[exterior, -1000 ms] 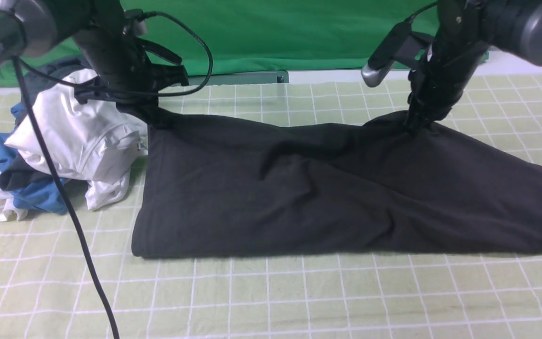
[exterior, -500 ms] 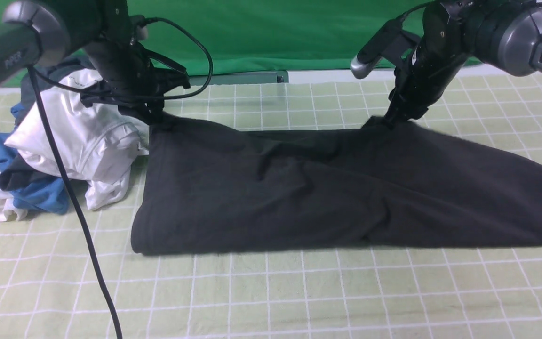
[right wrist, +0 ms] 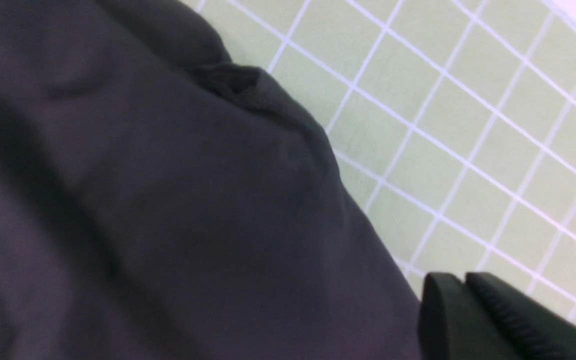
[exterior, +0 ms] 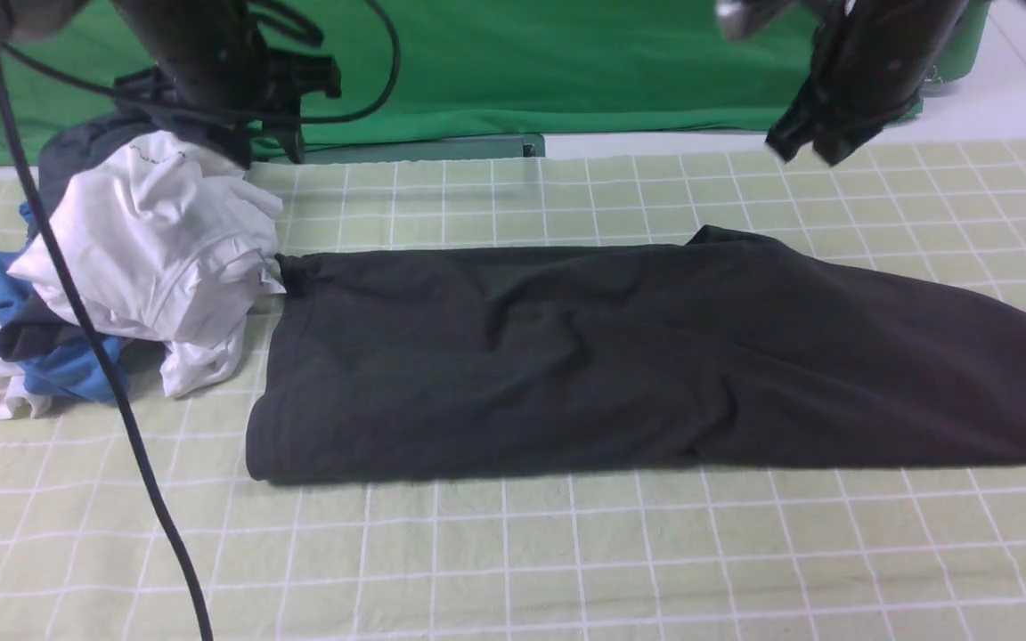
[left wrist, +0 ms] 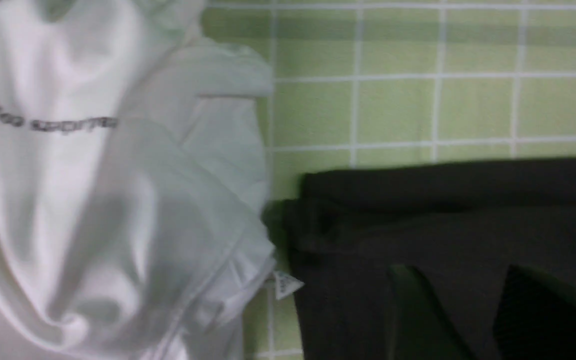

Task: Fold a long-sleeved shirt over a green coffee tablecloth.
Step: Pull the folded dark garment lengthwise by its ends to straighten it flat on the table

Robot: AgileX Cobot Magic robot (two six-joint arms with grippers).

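- Blue, white and dark garments (exterior: pixel 157 240) lie bunched at the left of the scene, white fabric uppermost over blue and dark folds; small dark lettering marks the white cloth.
- A dark cable (exterior: pixel 94 329) hangs in front of the pile, looping up to the left arm (exterior: pixel 201 44).
- The left gripper (exterior: pixel 268 156) hangs raised near the far side of the pile, its fingers (left wrist: pixel 413 300) parted with a clear gap between them, clasping nothing.
- The black long-sleeved shirt (exterior: pixel 442 374), task piece of the scene, stretches from just beside the white garment across the middle and out of the front view at right, its surface creased and its far edge doubled over at the left end.
- Beneath it spreads the green coffee tablecloth (exterior: pixel 513 552), pale and crossed with white lines.
- Bright green fabric (exterior: pixel 566 71) backs the far side.
- At right, the right gripper (exterior: pixel 807 156) is poised beyond the shirt's raised far fold, its fingers (right wrist: pixel 440 305) narrow, drawn together and free of the cloth.
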